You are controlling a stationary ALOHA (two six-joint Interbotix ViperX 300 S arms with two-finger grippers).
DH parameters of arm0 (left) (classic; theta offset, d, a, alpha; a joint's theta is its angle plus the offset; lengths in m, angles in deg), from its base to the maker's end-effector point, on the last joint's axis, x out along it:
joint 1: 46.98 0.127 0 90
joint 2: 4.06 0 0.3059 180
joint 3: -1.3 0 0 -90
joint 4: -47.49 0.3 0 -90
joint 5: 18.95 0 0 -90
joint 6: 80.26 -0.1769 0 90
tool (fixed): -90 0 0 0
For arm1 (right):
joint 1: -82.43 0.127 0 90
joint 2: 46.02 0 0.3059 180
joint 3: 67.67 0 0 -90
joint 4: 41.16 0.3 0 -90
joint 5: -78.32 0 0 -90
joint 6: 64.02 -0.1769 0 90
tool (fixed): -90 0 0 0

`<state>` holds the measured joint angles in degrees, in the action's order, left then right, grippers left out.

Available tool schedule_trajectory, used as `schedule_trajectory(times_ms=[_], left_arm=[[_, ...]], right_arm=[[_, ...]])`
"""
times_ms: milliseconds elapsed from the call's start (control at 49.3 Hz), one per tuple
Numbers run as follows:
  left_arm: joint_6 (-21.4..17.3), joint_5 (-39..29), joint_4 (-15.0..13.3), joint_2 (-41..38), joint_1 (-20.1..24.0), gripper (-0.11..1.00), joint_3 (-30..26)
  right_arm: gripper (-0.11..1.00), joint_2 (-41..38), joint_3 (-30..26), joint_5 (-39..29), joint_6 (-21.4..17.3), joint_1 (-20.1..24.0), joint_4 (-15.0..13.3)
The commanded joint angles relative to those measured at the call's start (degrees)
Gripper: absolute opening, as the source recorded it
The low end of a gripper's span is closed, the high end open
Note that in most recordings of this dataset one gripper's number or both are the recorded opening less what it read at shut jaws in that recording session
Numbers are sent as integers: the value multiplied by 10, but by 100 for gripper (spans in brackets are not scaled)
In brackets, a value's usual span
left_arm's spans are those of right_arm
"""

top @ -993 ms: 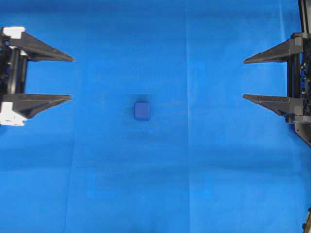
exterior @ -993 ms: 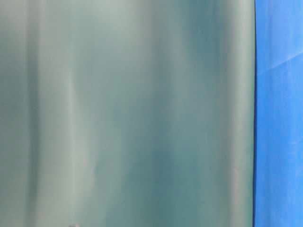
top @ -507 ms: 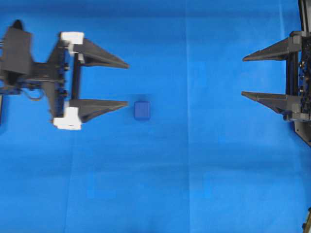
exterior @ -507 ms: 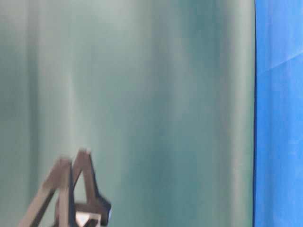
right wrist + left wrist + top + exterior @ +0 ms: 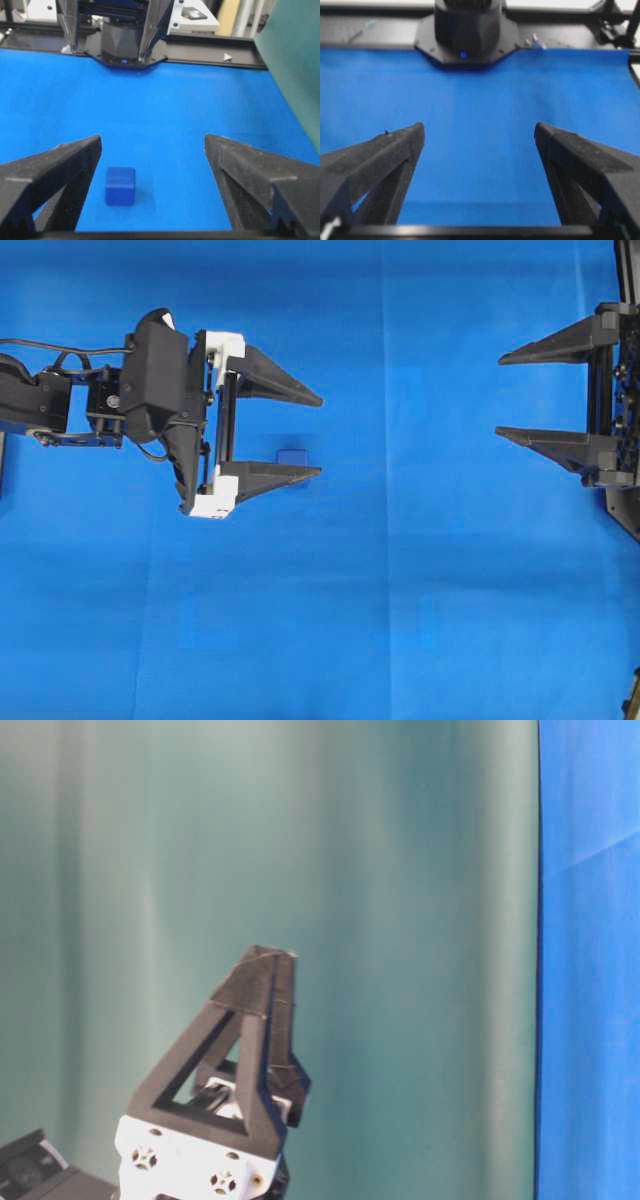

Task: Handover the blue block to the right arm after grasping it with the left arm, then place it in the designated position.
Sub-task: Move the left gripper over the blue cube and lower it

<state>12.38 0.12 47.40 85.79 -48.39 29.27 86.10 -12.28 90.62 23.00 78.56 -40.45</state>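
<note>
The blue block (image 5: 292, 455) lies on the blue cloth (image 5: 400, 600), and only its upper part shows in the overhead view, beside my left gripper's lower finger (image 5: 275, 476). My left gripper (image 5: 321, 435), with white brackets, hangs open over the block with nothing between its fingers. The left wrist view shows the left gripper (image 5: 478, 127) wide open over bare cloth, with no block in sight. From table level the left gripper (image 5: 268, 955) appears raised. My right gripper (image 5: 499, 398) stays open at the right edge. In its wrist view the blue block (image 5: 120, 186) sits left of centre, ahead of the open right gripper (image 5: 152, 137).
A grey-green backdrop (image 5: 300, 840) fills most of the table-level view. The opposite arm's black base (image 5: 465, 25) stands at the cloth's far edge in the left wrist view. Another arm base (image 5: 125, 35) and a black rail close the far edge in the right wrist view.
My left gripper has travelled right from the left edge until its lower finger overlaps the block in the overhead view, and it has come down into the table-level view. The right gripper and block have not moved.
</note>
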Motion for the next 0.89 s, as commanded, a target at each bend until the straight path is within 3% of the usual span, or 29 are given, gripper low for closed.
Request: schedule_trajectory(times_ms=[0, 527, 730, 872], left_arm=[[9, -44, 0, 8, -1, 93, -29], [11, -504, 9, -22, 6, 93, -203], [11, -589, 9, -49, 7, 93, -252], [11, -603, 9, -54, 6, 93, -262]], right_arm=[[98, -4, -14, 2, -1, -1, 1], [98, -4, -14, -4, -2, -1, 2], [98, -4, -15, -4, -2, -1, 2], [98, -4, -16, -4, -2, -1, 2]])
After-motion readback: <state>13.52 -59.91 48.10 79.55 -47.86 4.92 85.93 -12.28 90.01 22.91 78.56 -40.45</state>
